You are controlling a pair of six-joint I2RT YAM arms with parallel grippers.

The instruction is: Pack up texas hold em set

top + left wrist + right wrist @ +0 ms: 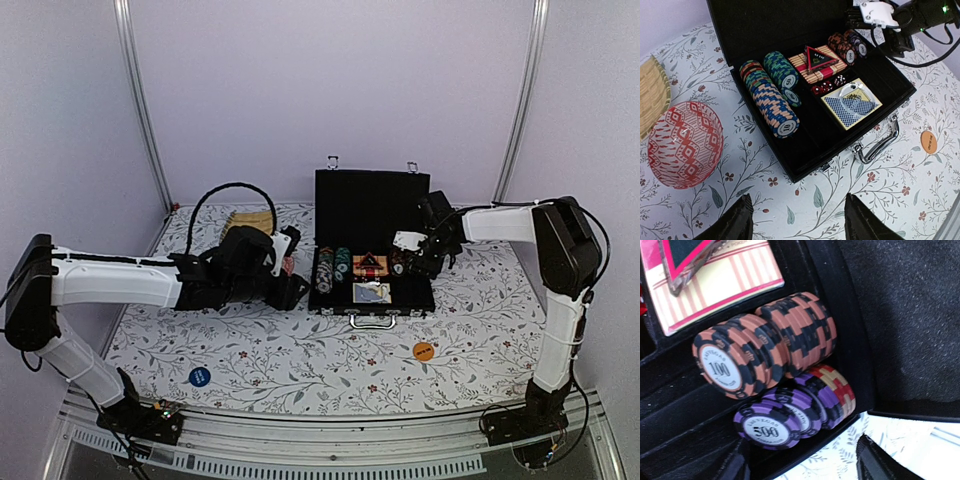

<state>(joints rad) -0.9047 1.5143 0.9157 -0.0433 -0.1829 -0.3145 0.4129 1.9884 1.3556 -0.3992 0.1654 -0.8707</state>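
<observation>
The black briefcase (368, 205) lies open mid-table with its lid upright. In its tray (807, 157) are rows of poker chips (771, 102), a red triangle (819, 57) on a striped card deck, red dice (826, 86) and a blue-backed deck (852, 106). My left gripper (800, 225) hovers open over the cloth, just in front of the case's left corner, with nothing between its fingers. At the tray's right end my right gripper (802, 472) stands open beside the purple chips (782, 417) and orange chips (762, 352), holding nothing. An orange disc (424, 350) and a blue disc (199, 376) lie on the cloth near the front.
A red-and-white patterned bowl (685, 145) rests left of the case, close to my left gripper. Behind it lies a tan slatted mat (248, 220). The case's silver handle (880, 145) sticks out toward the front. White walls and frame posts enclose the flowered table.
</observation>
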